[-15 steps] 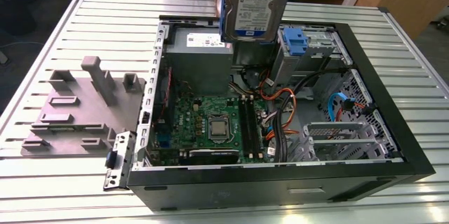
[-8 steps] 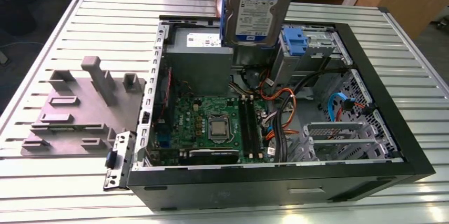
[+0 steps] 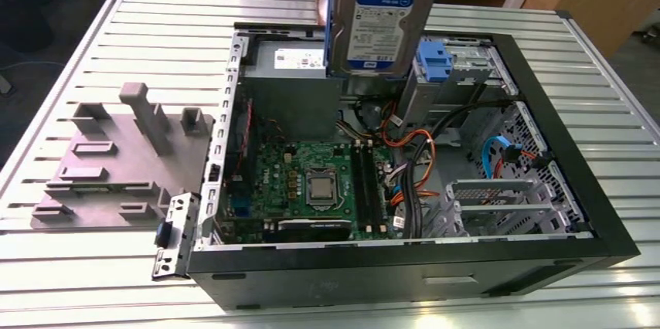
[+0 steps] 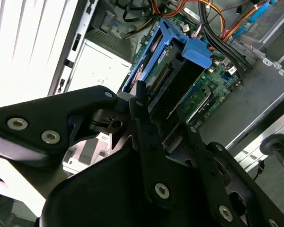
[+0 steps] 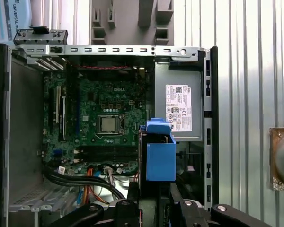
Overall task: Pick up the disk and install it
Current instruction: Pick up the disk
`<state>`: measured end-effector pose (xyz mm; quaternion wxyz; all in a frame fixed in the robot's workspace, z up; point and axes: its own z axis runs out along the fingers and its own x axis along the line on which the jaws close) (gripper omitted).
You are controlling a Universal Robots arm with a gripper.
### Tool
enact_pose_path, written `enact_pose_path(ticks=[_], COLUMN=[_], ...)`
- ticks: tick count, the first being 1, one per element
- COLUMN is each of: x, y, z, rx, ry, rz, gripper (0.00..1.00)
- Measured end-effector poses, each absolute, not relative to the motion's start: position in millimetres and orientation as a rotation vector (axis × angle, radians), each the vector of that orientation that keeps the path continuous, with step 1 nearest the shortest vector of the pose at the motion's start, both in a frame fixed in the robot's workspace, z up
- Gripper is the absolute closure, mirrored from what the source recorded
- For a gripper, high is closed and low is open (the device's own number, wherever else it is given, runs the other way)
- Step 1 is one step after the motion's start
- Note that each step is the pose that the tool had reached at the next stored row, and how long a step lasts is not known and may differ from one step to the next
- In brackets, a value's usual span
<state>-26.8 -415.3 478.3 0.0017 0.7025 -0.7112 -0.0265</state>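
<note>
1. A black metal gripper with bolted linkage arms takes up the foreground. Its two fingers clamp opposite sides of the disk, a flat silver-grey metal hard drive in blue plastic side rails.
2. The disk sits mid-frame, seen end-on, with a blue plastic tab at its far end.
3. Beyond it lie a green circuit board, orange and black cables, and a grey metal box with a white sticker.
4. A white slatted table lies past the box.

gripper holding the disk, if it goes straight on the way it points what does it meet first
The gripper points down into the open case. The disk it holds would likely land first on the motherboard edge beside the power supply box, though depth is unclear and cables may come sooner.
</note>
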Motion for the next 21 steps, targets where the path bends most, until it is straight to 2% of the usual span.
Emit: enact_pose_path(ticks=[21], x=[-27], y=[-454], z=[478], rx=[2.205], ry=[-2.232], rz=[-0.083], gripper=[0.65])
